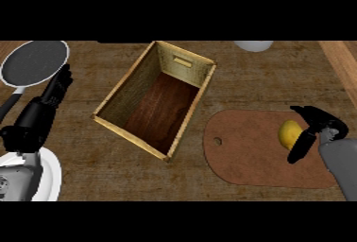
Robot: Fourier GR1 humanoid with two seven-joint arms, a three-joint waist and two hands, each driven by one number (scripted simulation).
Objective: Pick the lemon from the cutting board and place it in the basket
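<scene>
A yellow lemon [289, 133] lies on the right part of the brown cutting board [244, 151]. My right hand [317, 130] sits right against the lemon's right side, its fingers curving down along it and hiding part of it. The lemon still rests on the board. The basket [106, 101], a tall open wicker box with a dark wooden floor, stands left of the board with nothing inside. My left hand [54, 90] stays at the far left, fingers straight and pointing up, resting.
A dark round pan [33, 61] with a pale rim lies at the upper left beside my left hand. A white plate [49, 177] shows at the lower left corner. A white bowl [253, 45] peeks in at the top edge. A light wooden strip [343, 66] runs along the right.
</scene>
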